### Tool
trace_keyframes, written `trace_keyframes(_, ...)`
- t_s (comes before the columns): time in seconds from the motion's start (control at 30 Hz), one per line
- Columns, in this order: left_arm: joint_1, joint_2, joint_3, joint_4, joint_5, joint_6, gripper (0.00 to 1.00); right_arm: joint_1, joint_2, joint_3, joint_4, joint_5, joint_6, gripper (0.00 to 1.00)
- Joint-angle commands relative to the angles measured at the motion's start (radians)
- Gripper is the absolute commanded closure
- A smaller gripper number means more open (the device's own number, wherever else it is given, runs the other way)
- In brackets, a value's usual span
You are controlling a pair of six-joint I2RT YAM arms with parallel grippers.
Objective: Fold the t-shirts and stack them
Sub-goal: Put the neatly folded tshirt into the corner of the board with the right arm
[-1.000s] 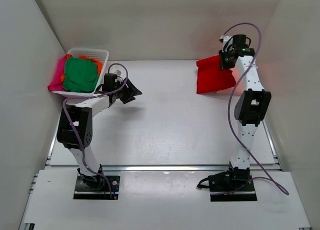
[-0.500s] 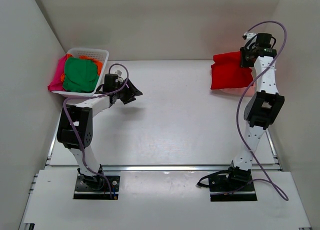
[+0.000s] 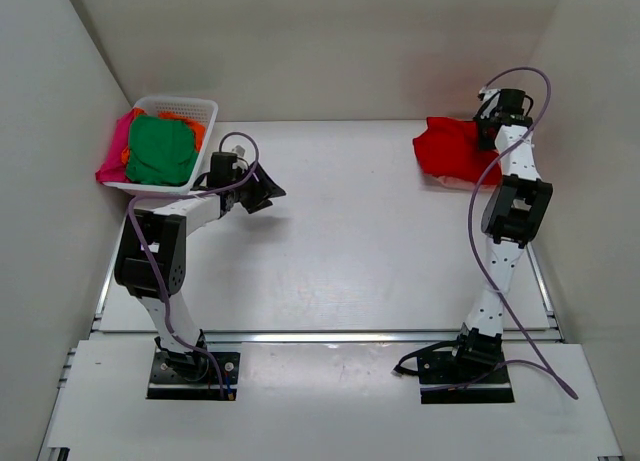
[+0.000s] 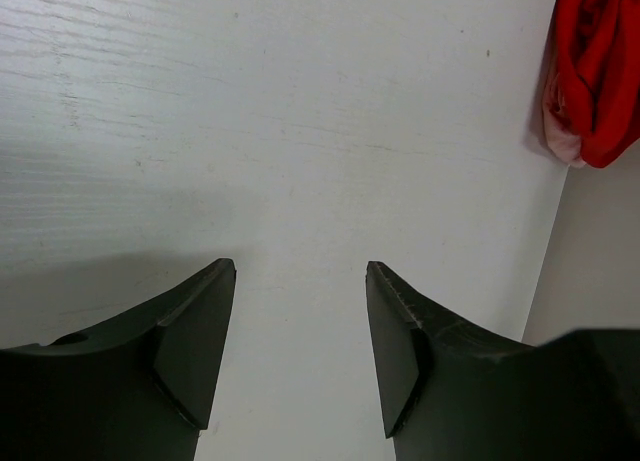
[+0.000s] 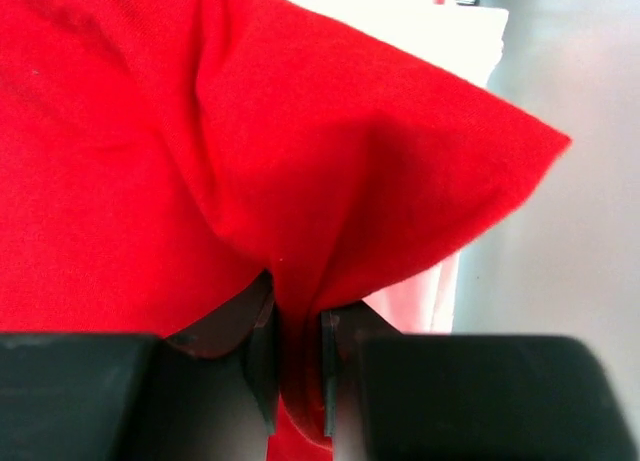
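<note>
We have the red t-shirt [image 3: 452,153] bunched at the far right of the table [image 3: 350,251], close to the right wall [image 3: 595,131]. In the left wrist view a pale pink t-shirt [image 4: 563,143] edge shows beneath it. The right gripper [image 5: 297,371] is pinching a fold of the red cloth, with its fingers almost together and fabric between them. The left gripper [image 4: 300,331] is spread wide with nothing in it, over bare table just right of the basket [image 3: 195,104].

The basket sits in the far left corner by the left wall [image 3: 50,131]. A green t-shirt [image 3: 160,149] lies on top, an orange one [image 3: 190,131] behind it, and a magenta one [image 3: 113,153] spills over the left side.

Room: there is a wide bare stretch of table between the arms, and the right arm is tight against the right wall and the far edge.

Hidden: the right wrist view is nearly all red cloth, so we can't tell how that shirt is folded. In the top view the wrist blocks the right fingertips.
</note>
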State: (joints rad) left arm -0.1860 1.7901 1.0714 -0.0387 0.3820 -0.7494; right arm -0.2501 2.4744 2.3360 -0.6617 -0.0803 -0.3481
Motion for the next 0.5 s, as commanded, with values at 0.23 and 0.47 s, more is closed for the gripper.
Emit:
trace_keyframes(0.23,-0.030,-0.049,-0.002,-0.018,-0.017,0.013,0.34,0.038,-0.110,-0.030,0.289,0.266,-0.017,0.17)
trace_keyframes(0.47,-0.049,-0.165,-0.025,-0.140,-0.064,0.079,0.31,0.093,-0.380,-0.218,0.319,0.226,0.067,0.05)
